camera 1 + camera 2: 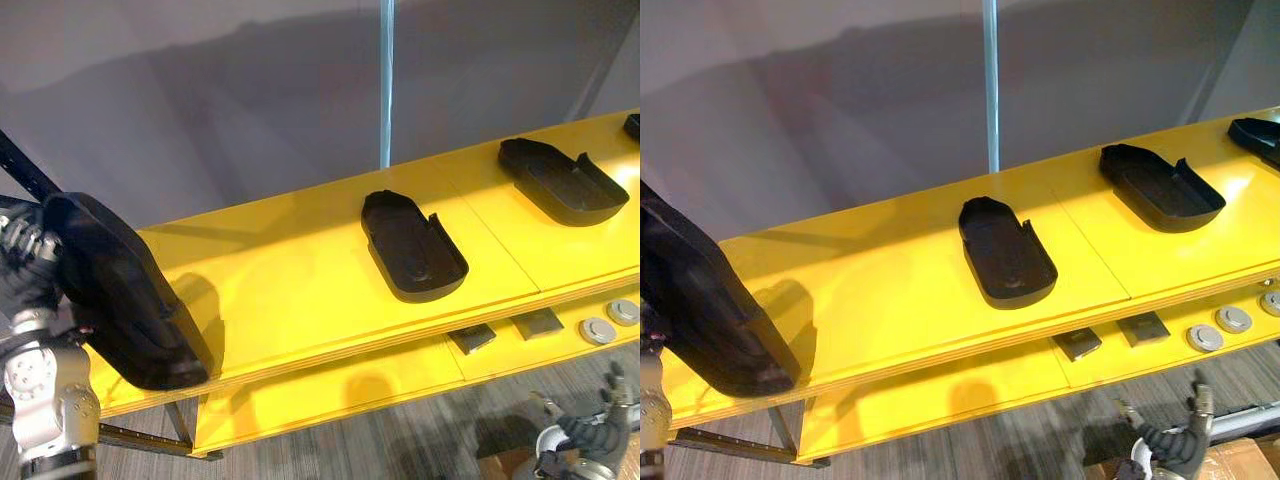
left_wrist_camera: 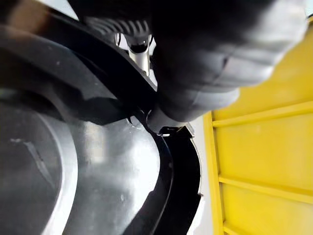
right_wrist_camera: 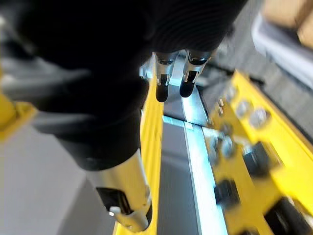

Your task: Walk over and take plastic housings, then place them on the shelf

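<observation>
My left hand (image 1: 22,262) is shut on a black plastic housing (image 1: 120,300), held tilted over the left end of the yellow top shelf (image 1: 290,290), its lower end at the shelf's front edge. The left wrist view looks into the housing's hollow (image 2: 73,161), with my thumb (image 2: 164,122) on its rim. Two more housings (image 1: 412,245) (image 1: 562,180) lie open side up further right on the shelf, and a third housing (image 1: 1255,133) lies at the far right edge. My right hand (image 1: 595,425) hangs low below the shelf with relaxed fingers (image 3: 168,78), holding nothing.
A lower yellow shelf (image 1: 330,395) carries small grey square plates (image 1: 472,338) and round metal discs (image 1: 597,330). A thin metal post (image 1: 385,80) rises behind the top shelf against a grey wall. A cardboard box (image 1: 1240,462) sits on the floor at lower right.
</observation>
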### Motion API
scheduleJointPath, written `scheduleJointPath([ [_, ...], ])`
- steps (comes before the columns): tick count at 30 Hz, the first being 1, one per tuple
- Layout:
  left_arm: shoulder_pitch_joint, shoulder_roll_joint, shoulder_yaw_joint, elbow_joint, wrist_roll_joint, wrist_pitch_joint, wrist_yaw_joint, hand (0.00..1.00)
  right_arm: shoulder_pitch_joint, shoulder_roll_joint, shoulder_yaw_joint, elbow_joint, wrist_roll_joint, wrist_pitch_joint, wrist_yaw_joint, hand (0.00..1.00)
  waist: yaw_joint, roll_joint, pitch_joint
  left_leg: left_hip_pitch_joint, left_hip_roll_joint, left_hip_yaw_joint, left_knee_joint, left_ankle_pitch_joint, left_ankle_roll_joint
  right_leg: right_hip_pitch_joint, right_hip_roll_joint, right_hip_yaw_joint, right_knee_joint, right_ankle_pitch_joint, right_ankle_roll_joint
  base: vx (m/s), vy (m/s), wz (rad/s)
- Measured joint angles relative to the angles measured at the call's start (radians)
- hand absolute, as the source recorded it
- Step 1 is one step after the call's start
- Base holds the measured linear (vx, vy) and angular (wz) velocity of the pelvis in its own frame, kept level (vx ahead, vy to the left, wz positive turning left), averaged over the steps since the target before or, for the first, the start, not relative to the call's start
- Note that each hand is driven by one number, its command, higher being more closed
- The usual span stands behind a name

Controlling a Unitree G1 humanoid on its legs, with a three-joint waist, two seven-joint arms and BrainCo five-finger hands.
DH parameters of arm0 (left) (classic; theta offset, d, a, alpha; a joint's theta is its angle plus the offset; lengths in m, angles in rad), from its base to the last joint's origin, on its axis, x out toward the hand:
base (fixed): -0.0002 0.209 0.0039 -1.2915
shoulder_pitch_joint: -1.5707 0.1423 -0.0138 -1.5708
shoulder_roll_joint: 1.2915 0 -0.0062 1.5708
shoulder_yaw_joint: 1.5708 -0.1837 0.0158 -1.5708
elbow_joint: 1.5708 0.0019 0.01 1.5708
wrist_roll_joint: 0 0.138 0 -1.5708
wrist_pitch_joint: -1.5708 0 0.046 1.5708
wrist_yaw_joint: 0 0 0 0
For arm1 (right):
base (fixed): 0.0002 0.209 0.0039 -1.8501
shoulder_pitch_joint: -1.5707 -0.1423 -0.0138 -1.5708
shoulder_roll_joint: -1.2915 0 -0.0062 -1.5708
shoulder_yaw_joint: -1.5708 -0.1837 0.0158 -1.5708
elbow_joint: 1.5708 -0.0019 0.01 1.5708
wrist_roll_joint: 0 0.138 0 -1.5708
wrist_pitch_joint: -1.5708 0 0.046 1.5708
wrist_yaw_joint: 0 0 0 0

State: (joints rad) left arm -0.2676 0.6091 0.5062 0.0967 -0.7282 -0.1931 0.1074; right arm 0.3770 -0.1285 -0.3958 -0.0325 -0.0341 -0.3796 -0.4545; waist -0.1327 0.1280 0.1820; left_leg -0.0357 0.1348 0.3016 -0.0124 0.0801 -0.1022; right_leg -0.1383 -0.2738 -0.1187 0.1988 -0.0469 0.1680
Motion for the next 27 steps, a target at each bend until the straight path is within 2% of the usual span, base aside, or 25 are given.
scheduleJointPath([
  [4, -0.068, 0.063, -0.005, 0.089, -0.045, 0.043, 0.010, 1.00, -0.029, -0.042, -0.037, 0.164, -0.011, 0.025, -0.005, 0.00, -0.013, 0.008, 0.028, -0.004, 0.002, 0.001, -0.001, 0.003, -0.001, -0.007, 0.002, 0.001, 0.003, -0.001, 0.001, 0.00, 0.000, 0.00],
  [6, -0.112, 0.092, -0.007, 0.123, -0.065, 0.087, 0.017, 1.00, -0.028, -0.044, -0.035, 0.245, -0.012, 0.078, 0.023, 0.00, -0.018, 0.005, 0.056, -0.014, 0.003, 0.000, 0.006, 0.004, -0.001, -0.023, 0.002, 0.004, 0.023, -0.006, 0.004, 0.00, 0.000, 0.00],
  [9, -0.138, 0.136, -0.047, 0.167, -0.072, 0.138, 0.014, 1.00, -0.025, -0.043, -0.029, 0.313, -0.011, 0.117, 0.081, 0.00, -0.021, 0.001, 0.093, -0.035, 0.006, -0.001, 0.016, 0.005, -0.003, -0.046, 0.003, 0.007, 0.039, -0.014, 0.000, -0.02, -0.003, 0.01],
  [10, -0.169, 0.150, -0.070, 0.210, -0.072, 0.170, 0.011, 1.00, -0.024, -0.042, -0.011, 0.341, -0.009, 0.153, 0.141, 0.00, -0.022, -0.008, 0.116, -0.051, 0.009, -0.003, 0.025, 0.007, -0.003, -0.061, 0.005, 0.008, 0.046, -0.013, -0.001, -0.04, -0.007, 0.02],
  [11, -0.176, 0.151, -0.073, 0.217, -0.072, 0.175, 0.011, 1.00, -0.024, -0.042, -0.006, 0.346, -0.009, 0.159, 0.150, 0.00, -0.022, -0.012, 0.122, -0.053, 0.010, -0.003, 0.025, 0.008, -0.002, -0.063, 0.005, 0.008, 0.049, -0.014, -0.001, -0.05, -0.010, 0.02],
  [13, -0.233, 0.183, -0.114, 0.289, -0.071, 0.212, 0.001, 1.00, -0.020, -0.035, 0.058, 0.376, -0.009, 0.179, 0.215, 0.00, -0.026, -0.043, 0.164, -0.074, 0.019, -0.007, 0.041, 0.009, -0.002, -0.079, 0.013, 0.010, 0.056, -0.015, -0.006, -0.05, -0.012, 0.02],
  [16, -0.298, 0.230, -0.181, 0.392, -0.073, 0.230, -0.019, 1.00, -0.017, -0.030, 0.133, 0.414, -0.008, 0.183, 0.259, 0.00, -0.036, -0.081, 0.203, -0.111, 0.025, -0.016, 0.052, 0.011, -0.004, -0.107, 0.023, 0.018, 0.056, -0.011, -0.012, -0.05, -0.006, 0.05],
  [20, -0.384, 0.267, -0.257, 0.480, -0.071, 0.245, -0.030, 1.00, -0.017, -0.030, 0.205, 0.463, 0.012, 0.182, 0.274, 0.00, -0.037, -0.108, 0.245, -0.127, 0.026, -0.018, 0.054, 0.012, -0.003, -0.120, 0.027, 0.024, 0.056, -0.006, -0.013, 0.00, 0.008, 0.02],
  [22, -0.431, 0.287, -0.278, 0.495, -0.050, 0.246, -0.028, 1.00, -0.019, -0.030, 0.223, 0.479, 0.027, 0.180, 0.280, 0.00, -0.037, -0.110, 0.248, -0.142, 0.028, -0.021, 0.055, 0.012, -0.003, -0.135, 0.030, 0.023, 0.057, -0.005, -0.012, 0.02, 0.006, 0.01],
  [24, -0.491, 0.343, -0.327, 0.514, -0.021, 0.245, -0.024, 1.00, -0.022, -0.031, 0.252, 0.486, 0.039, 0.180, 0.281, 0.00, -0.045, -0.117, 0.261, -0.153, 0.036, -0.023, 0.065, 0.012, -0.003, -0.141, 0.037, 0.024, 0.058, -0.005, -0.014, 0.03, 0.010, 0.00],
  [27, -0.556, 0.371, -0.382, 0.524, 0.023, 0.244, -0.009, 1.00, -0.024, -0.034, 0.270, 0.498, 0.066, 0.179, 0.281, 0.00, -0.047, -0.122, 0.266, -0.159, 0.048, -0.022, 0.073, 0.012, -0.003, -0.143, 0.047, 0.023, 0.060, -0.009, -0.020, 0.00, 0.000, 0.00],
])
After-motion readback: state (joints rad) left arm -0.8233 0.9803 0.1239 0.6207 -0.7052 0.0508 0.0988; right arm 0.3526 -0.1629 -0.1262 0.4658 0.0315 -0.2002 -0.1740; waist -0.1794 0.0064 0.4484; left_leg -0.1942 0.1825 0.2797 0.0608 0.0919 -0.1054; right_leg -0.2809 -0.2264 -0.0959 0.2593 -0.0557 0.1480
